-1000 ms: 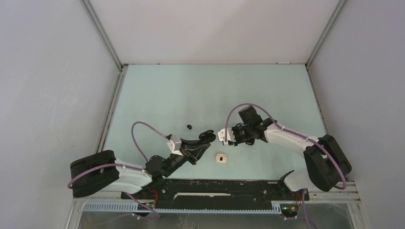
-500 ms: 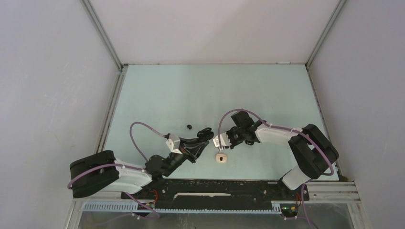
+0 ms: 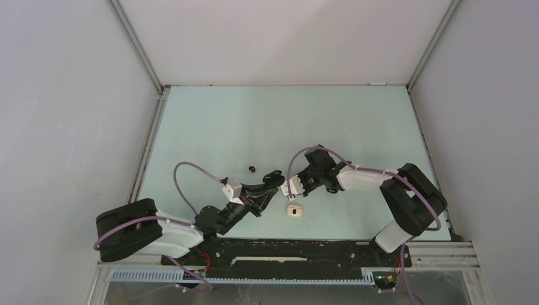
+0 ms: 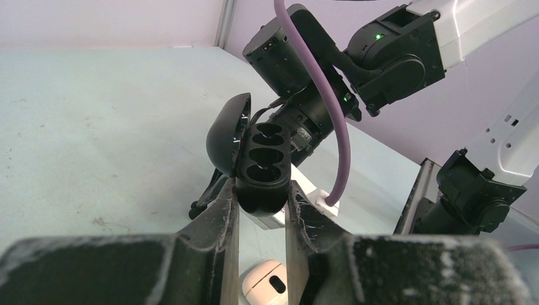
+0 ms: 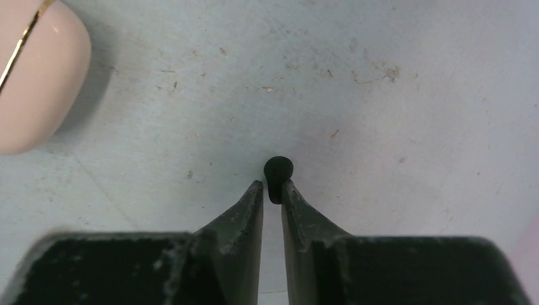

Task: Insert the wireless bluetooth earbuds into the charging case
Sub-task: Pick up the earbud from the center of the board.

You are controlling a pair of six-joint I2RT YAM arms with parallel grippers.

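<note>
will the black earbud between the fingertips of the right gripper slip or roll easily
Likely slippery: the black earbud looks smooth and rounded, not yet pinched by the tips of the right gripper. If dropped, its round head would probably roll.

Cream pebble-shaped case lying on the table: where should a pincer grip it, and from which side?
Come down from above and close across the shorter width of the cream pebble-shaped plastic case, on its rounded flanks. It lies flat and closed on the pale green table, low and smooth, so a sideways approach would likely just push it.
</note>
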